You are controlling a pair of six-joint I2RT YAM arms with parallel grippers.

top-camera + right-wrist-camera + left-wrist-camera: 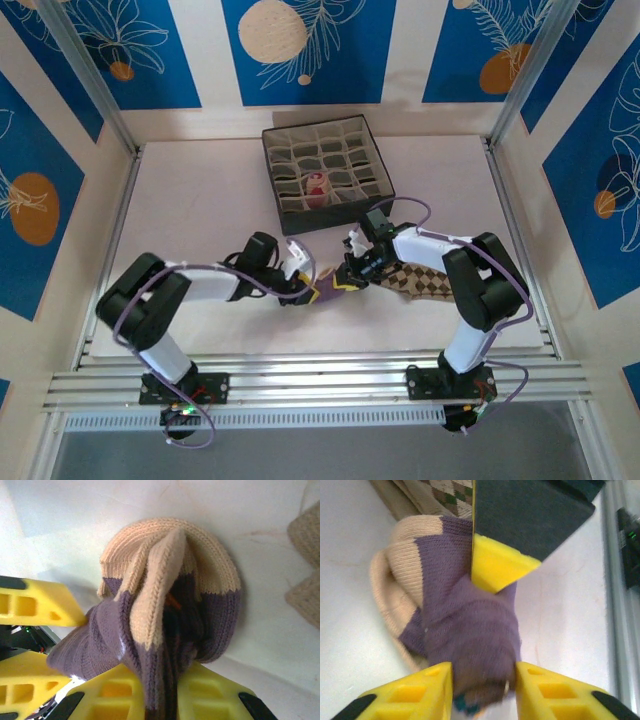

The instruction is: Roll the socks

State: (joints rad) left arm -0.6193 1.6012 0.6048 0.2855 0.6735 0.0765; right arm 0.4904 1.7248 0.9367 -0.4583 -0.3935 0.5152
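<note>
Counted 3 socks: purple sock (326,293) nipped by right gripper (162,695), left gripper (484,680) half-open astride it; diamond sock (415,283) at 3 o'clock; boxed sock (317,187) at 12

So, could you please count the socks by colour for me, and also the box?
Purple sock with beige cuff: 1
Brown-cream diamond sock: 1
Beige and maroon sock, in a compartment of the box: 1
Grey compartment box: 1
Total: 4
</note>
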